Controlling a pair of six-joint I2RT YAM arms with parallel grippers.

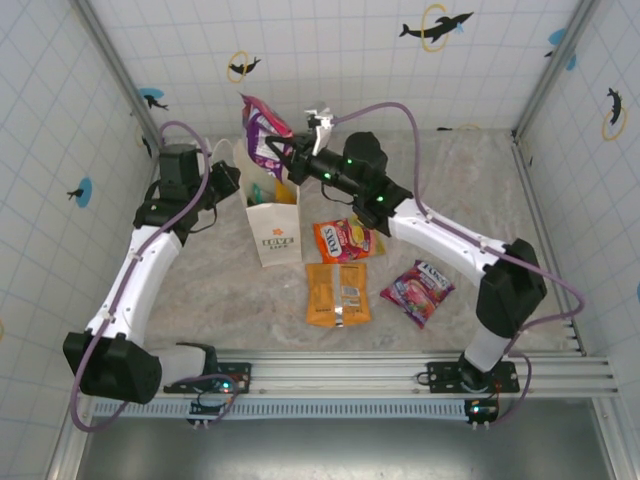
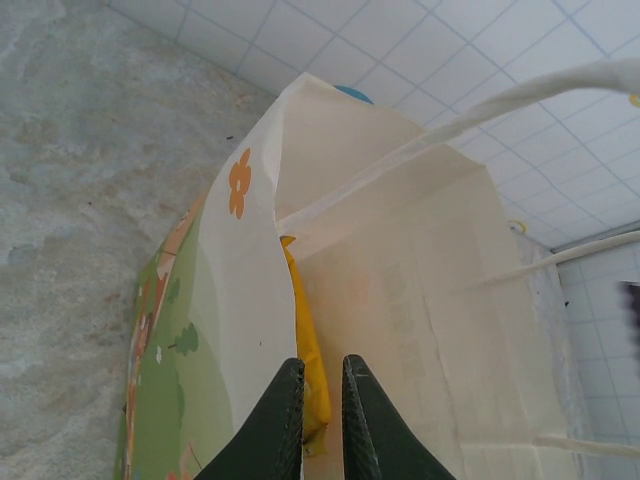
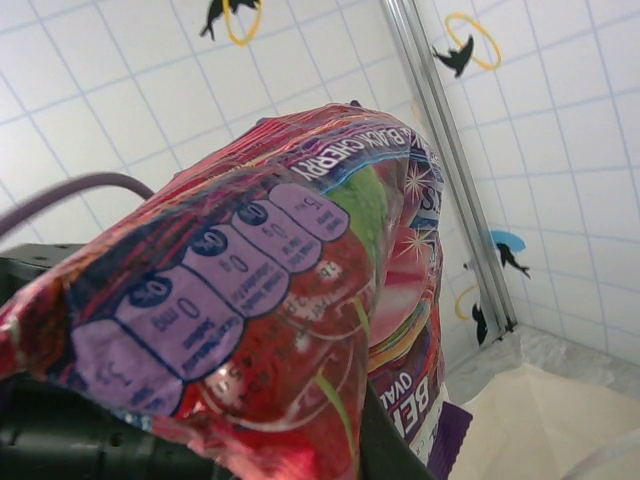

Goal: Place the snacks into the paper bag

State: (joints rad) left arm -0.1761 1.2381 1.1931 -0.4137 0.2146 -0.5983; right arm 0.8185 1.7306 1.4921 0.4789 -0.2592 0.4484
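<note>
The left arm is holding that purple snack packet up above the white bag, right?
Not the left arm. The right gripper holds the purple snack packet above the white paper bag, as the top external view shows. The left gripper is beside the bag's open top.

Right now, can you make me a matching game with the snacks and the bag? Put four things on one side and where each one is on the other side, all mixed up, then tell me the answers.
Things:
1. Black Cherry packet
2. white paper bag
3. orange packet
4. yellow packet

Places:
A. lying flat on the table
B. tucked inside the bag
C. held up in the air, over the bag
D. standing upright, open at the top

Pairs: 1-C, 2-D, 3-A, 4-B
</note>
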